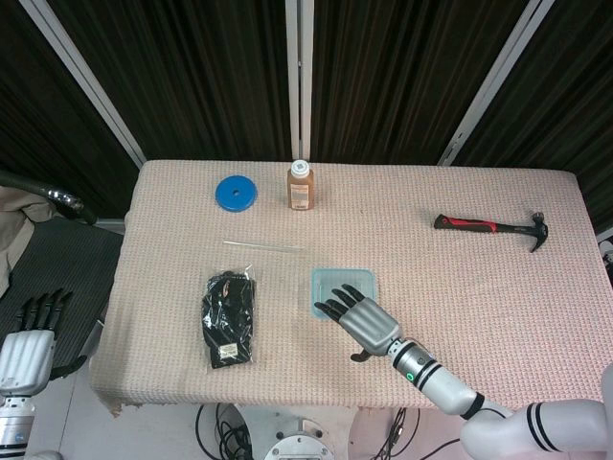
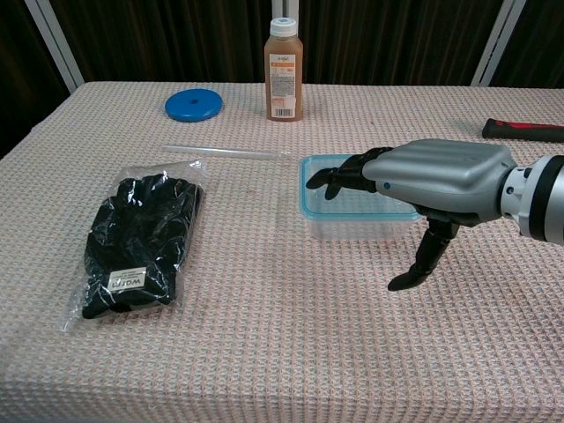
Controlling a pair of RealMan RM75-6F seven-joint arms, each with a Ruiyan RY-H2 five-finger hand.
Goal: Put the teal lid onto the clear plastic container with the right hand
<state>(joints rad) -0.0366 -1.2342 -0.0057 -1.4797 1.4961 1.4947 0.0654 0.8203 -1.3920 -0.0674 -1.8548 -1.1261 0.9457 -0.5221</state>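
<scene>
The clear plastic container (image 1: 329,285) (image 2: 348,222) stands mid-table with the teal lid (image 1: 355,278) (image 2: 315,204) lying on top of it, its teal rim running around the edge. My right hand (image 1: 362,321) (image 2: 432,181) hovers over the container's near side, palm down, fingers spread and holding nothing. Its fingertips (image 2: 328,181) reach over the lid and the thumb hangs down in front of the container. My left hand (image 1: 29,345) hangs off the table at the lower left with its fingers extended and empty.
A bagged pair of black gloves (image 1: 230,318) (image 2: 137,247) lies left of the container. A clear rod (image 1: 263,246) (image 2: 225,152) lies behind it. A blue disc (image 1: 236,194) (image 2: 194,106) and a brown bottle (image 1: 301,186) (image 2: 285,70) sit at the back, a hammer (image 1: 490,228) (image 2: 524,130) at right.
</scene>
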